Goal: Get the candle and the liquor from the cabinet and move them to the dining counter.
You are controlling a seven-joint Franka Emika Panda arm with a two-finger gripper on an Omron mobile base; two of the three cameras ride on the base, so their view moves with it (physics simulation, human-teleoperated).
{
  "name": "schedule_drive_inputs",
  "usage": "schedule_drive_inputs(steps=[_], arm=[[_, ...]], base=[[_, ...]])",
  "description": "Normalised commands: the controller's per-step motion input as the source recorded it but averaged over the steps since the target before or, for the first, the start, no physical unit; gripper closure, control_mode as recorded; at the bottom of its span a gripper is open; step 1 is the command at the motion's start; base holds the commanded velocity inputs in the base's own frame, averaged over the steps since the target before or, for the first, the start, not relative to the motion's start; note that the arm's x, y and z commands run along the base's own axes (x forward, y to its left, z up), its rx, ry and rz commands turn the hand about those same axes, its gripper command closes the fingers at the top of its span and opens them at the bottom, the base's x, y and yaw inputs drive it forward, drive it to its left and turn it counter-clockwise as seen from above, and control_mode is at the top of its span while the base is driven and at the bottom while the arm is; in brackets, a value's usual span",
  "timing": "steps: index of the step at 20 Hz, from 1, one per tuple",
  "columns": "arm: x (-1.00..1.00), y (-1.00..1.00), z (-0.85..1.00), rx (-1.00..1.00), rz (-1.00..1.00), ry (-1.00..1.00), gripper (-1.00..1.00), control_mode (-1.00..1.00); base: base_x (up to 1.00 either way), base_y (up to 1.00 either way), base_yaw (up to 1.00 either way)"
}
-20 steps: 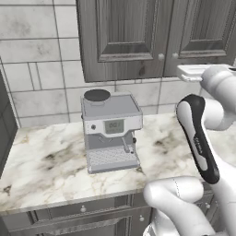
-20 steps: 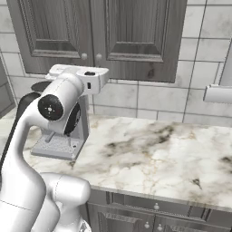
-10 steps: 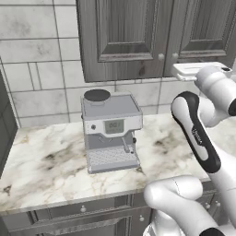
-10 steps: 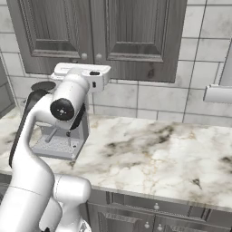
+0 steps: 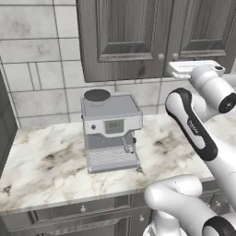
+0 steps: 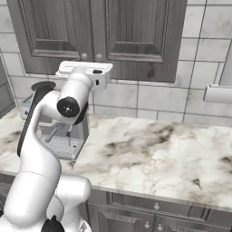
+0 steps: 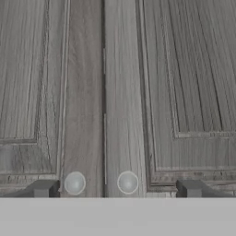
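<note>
Cabinet (image 7: 115, 92) doors shut – claw (image 7: 115, 190) wide (empty) near knobs (image 7: 74, 182); espresso machine (image 5: 110, 130) on marble worktop (image 6: 154, 158).

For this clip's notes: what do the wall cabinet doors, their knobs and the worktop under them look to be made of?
The cabinet doors look like dark grey stained wood with a matte finish: lengthwise grain shows across the raised panels. The knobs are round and pale with a soft sheen, probably brushed metal, though the render leaves that open. The worktop looks like polished marble, white with grey-brown veining.
</note>
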Motion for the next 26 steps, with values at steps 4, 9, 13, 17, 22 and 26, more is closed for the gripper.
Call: schedule_drive_inputs(steps=[4,9,13,17,22,26], arm=[[0.30,-0.03,0.00,0.00,0.02,-0.01,-1.00,-1.00],[0.27,-0.15,0.00,0.00,0.04,-0.03,-1.00,-1.00],[0.18,-0.18,-0.02,0.00,0.06,-0.01,-1.00,-1.00],[0.12,-0.10,-0.08,0.00,0.04,-0.01,-1.00,-1.00],[0.13,0.00,-0.11,0.00,0.01,0.00,-1.00,-1.00],[0.21,0.00,-0.08,0.00,0.00,0.00,-1.00,-1.00]], base=[[0.00,0.00,0.00],[0.00,0.00,0.00],[0.00,0.00,0.00],[0.00,0.00,0.00],[0.00,0.00,0.00],[0.00,0.00,0.00]])
